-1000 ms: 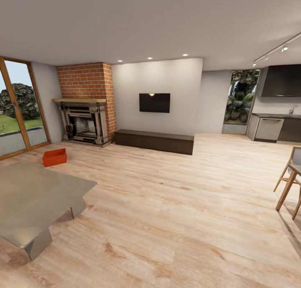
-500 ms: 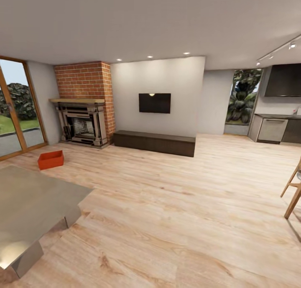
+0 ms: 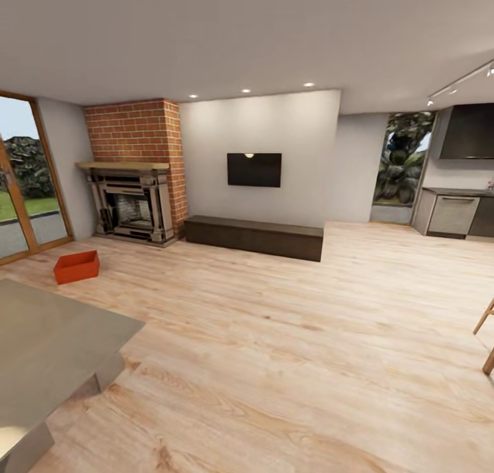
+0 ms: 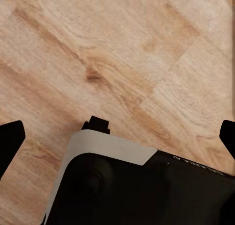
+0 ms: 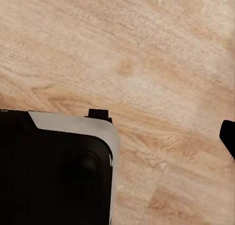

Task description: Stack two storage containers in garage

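Observation:
One storage container (image 3: 76,266), an orange-red open-top bin, sits on the light wood floor of the living room at the left of the head view, in front of the brick fireplace (image 3: 134,185). It is far from both arms. In the left wrist view my left gripper (image 4: 117,137) is open, with a black fingertip (image 4: 9,139) at each edge and nothing between them, over the wood planks. In the right wrist view my right gripper (image 5: 117,134) looks open and empty, with one fingertip (image 5: 228,136) at the edge; the other is hidden behind my black base.
A low grey table (image 3: 41,342) fills the near left. A long dark bench (image 3: 254,236) stands under the wall TV (image 3: 254,169). Glass doors (image 3: 20,185) are at far left, kitchen cabinets (image 3: 453,215) at far right, and a wooden chair leg (image 3: 488,336) at the right edge.
The whole head view has shifted: the camera has moved, so the container, table and chair slide outward and lower in the picture. Nothing in the room itself has moved.

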`<state>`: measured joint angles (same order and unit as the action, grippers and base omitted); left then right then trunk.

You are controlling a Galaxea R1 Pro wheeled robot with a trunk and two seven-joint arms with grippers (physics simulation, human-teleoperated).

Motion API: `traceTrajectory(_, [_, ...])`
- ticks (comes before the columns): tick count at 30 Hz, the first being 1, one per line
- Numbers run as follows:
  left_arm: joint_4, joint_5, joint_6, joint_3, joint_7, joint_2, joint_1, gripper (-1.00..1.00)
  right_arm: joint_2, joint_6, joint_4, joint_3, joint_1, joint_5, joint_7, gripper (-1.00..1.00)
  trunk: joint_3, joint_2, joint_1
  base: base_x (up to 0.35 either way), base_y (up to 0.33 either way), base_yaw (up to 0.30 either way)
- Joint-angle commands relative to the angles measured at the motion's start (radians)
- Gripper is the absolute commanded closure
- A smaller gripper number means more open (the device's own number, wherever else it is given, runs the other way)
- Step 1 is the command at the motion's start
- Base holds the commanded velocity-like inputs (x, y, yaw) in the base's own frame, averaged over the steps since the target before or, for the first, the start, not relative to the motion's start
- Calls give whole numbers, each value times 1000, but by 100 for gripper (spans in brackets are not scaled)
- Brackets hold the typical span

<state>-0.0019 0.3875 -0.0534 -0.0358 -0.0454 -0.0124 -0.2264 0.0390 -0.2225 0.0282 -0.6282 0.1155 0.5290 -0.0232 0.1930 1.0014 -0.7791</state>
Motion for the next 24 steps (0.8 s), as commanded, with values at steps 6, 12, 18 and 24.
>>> traceTrajectory(6, [0, 5, -2, -4, -2, 0, -1, -100, 2, -5, 3, -6, 1, 7, -1, -100, 1, 1, -1, 327, 0, 0])
traceTrajectory(12, [0, 5, -3, -4, -2, 0, -1, -100, -2, -5, 3, -9, 1, 7, -1, -100, 1, 1, -1, 327, 0, 0])
traceTrajectory(18, [0, 4, -3, -4, -2, 0, -1, -100, -4, -4, 3, -8, 1, 7, -1, -100, 1, 1, -1, 327, 0, 0])
traceTrajectory(24, [0, 5, -3, -4, -2, 0, -1, -100, -4, -4, 3, -7, 1, 8, -1, -100, 1, 1, -1, 327, 0, 0])
